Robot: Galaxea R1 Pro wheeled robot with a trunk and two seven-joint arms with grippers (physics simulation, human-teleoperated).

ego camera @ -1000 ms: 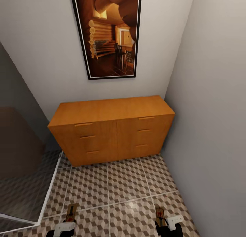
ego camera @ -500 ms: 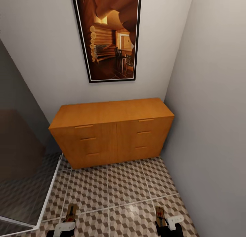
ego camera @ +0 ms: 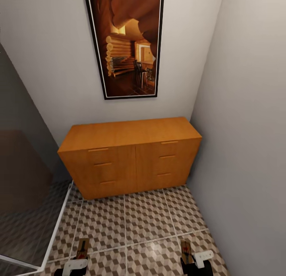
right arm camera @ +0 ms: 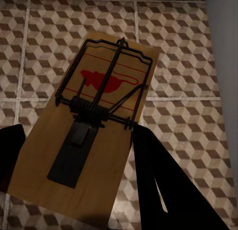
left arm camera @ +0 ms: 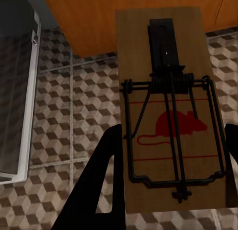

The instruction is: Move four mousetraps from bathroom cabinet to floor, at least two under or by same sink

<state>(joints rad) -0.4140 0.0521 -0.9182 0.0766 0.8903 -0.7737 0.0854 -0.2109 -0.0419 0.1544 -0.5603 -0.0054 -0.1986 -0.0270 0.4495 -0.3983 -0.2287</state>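
Head: cabinet (ego camera: 131, 157) shut against wall, cube-tiled bathroom floor (ego camera: 147, 216) in front. Left hand (ego camera: 79, 255) and right hand (ego camera: 190, 255) low, each carrying a mousetrap.

Left wrist: left mousetrap (left arm camera: 168, 111) clamped across board edges.

Right wrist: right mousetrap (right arm camera: 91, 130) gripped likewise. Light, stiff wood; avoid spring bar.

Orange-brown cabinet (ego camera: 131, 157); brown-beige cube-patterned bathroom floor (ego camera: 147, 216); tan, red-marked mousetraps (left arm camera: 166, 111).
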